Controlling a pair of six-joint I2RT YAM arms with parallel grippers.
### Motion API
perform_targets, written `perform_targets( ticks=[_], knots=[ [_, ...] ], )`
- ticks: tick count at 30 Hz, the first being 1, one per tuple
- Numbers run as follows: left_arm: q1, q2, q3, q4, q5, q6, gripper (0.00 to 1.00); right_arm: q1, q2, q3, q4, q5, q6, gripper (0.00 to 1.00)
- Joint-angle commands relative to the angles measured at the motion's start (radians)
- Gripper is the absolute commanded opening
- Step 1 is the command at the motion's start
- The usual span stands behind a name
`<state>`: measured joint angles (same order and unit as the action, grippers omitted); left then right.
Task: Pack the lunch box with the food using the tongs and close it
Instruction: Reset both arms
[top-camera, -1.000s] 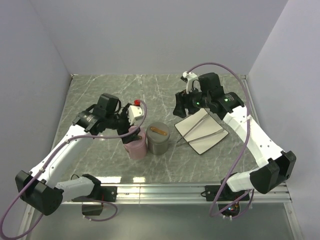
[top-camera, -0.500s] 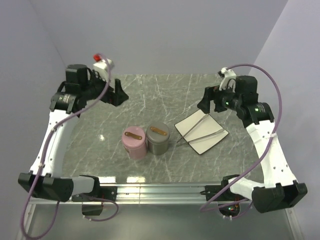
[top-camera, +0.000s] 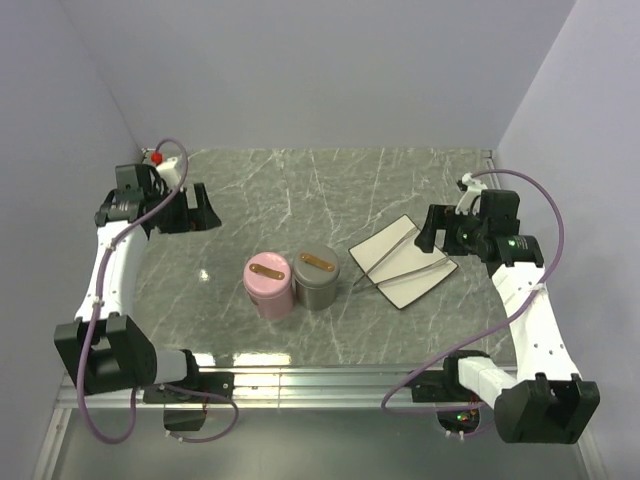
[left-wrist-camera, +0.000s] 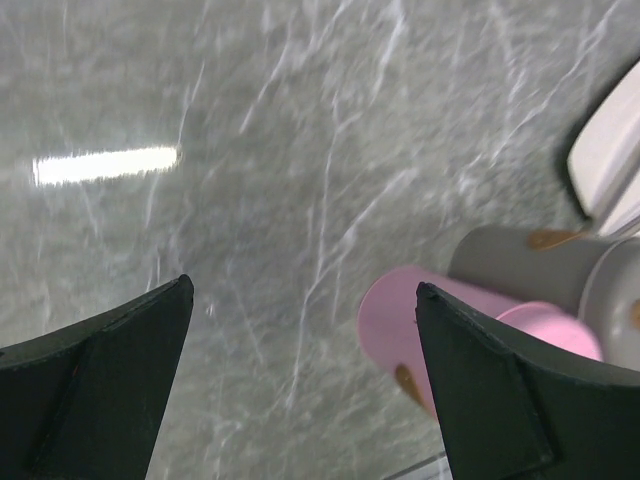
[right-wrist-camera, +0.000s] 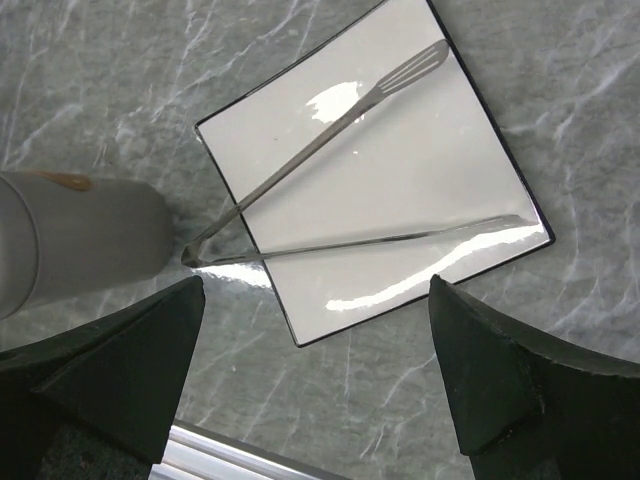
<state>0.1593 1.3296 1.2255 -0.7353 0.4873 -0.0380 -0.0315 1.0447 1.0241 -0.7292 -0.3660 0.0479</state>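
Note:
The lunch box shows as two round tubs standing side by side, pink (top-camera: 268, 286) and grey (top-camera: 316, 278), each topped by a lid with a brown tab. To their right the silver tongs (top-camera: 385, 255) lie spread in a V on the white plate (top-camera: 405, 288), joint toward the grey tub. No food shows in any view. My left gripper (top-camera: 198, 208) hangs open at the far left, well away from the tubs. My right gripper (top-camera: 428, 230) is open just right of the plate. The left wrist view has the left gripper (left-wrist-camera: 302, 285) empty away from the pink tub (left-wrist-camera: 390, 320). The right wrist view has the right gripper (right-wrist-camera: 316, 282) empty near the tongs (right-wrist-camera: 300, 160).
The grey marbled table is walled at the back and both sides. An aluminium rail (top-camera: 330, 380) runs along the near edge between the arm bases. The grey tub (right-wrist-camera: 80, 235) stands close to the tongs' joint and the plate's (right-wrist-camera: 400, 170) left corner.
Both arms have pulled away from the middle. The left one left the pink tub for the far left side. The right one drew back from over the plate to its right.

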Motion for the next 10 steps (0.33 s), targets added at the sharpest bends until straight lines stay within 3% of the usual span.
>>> perform_targets(
  ticks=[1, 10],
  knots=[
    [0.002, -0.113, -0.055, 0.05, -0.056, 0.072, 0.99, -0.011, -0.054, -0.022, 0.063, 0.01, 0.013, 1.0],
    [0.002, -0.179, -0.141, 0.079, -0.056, 0.067, 1.0, -0.015, -0.094, -0.053, 0.077, -0.002, 0.02, 1.0]
  ],
)
